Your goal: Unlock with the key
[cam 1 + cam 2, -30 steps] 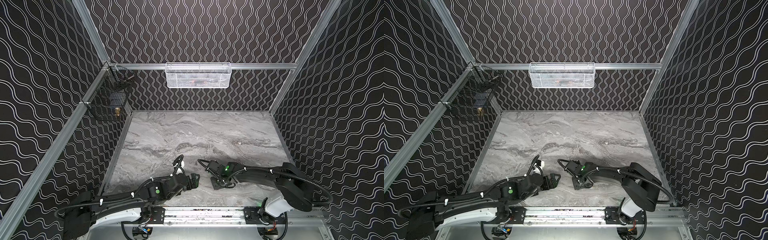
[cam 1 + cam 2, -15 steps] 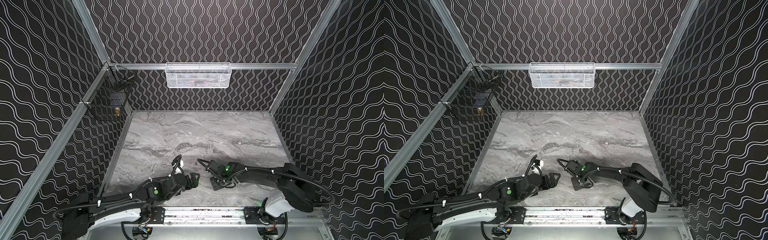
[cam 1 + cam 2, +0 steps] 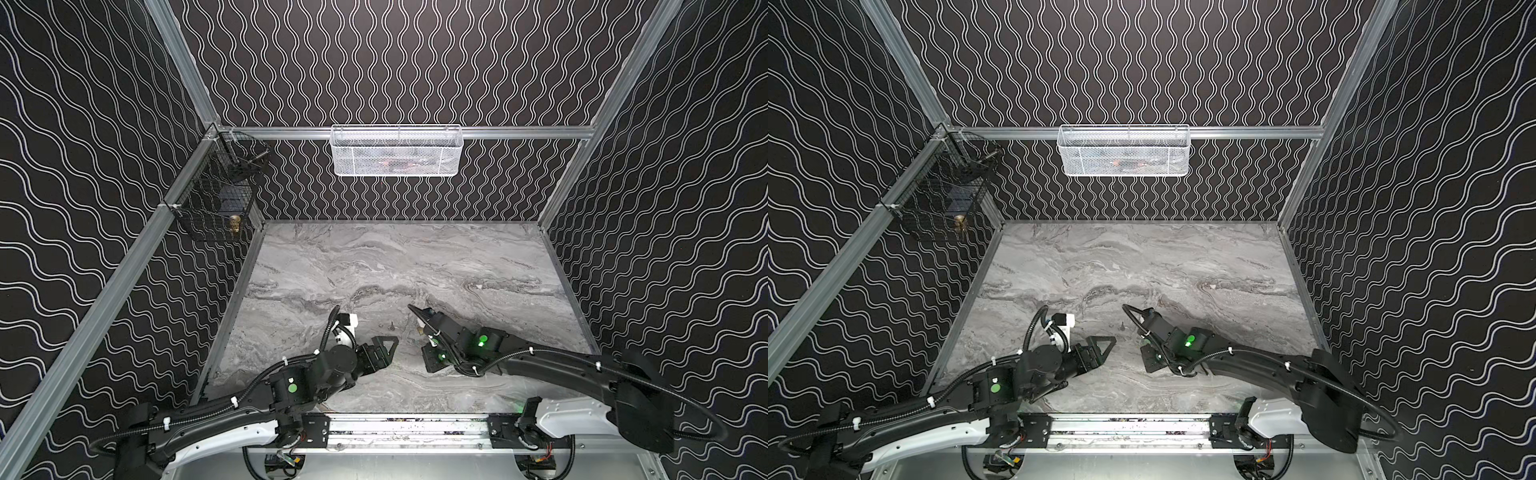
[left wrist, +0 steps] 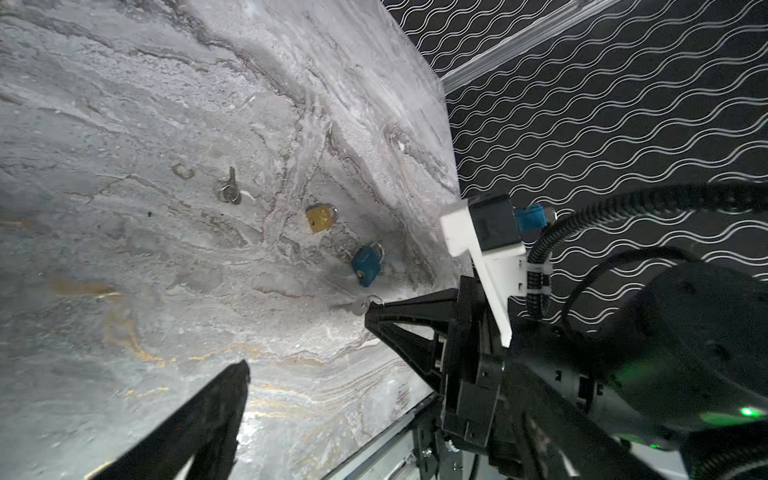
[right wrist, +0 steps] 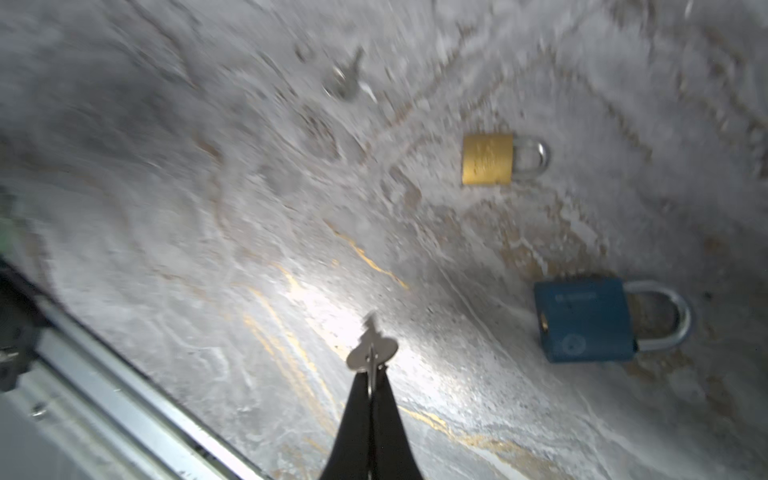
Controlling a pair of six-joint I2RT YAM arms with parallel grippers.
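The right claw (image 5: 372, 376) is closed tight on the key (image 5: 371, 351) at the near middle of the surface (image 5: 187, 208). The blade points forward, probably for the blue padlock (image 5: 582, 320) lying nearby. The left claw (image 4: 306, 340) gapes open, likely ready to steady the lock.

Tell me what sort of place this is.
Probably a robot test booth. Patterned walls on a metal frame box in a marble-look table; a left arm and a right arm are mounted on its front rail; a blue padlock and a yellow padlock lie on it.
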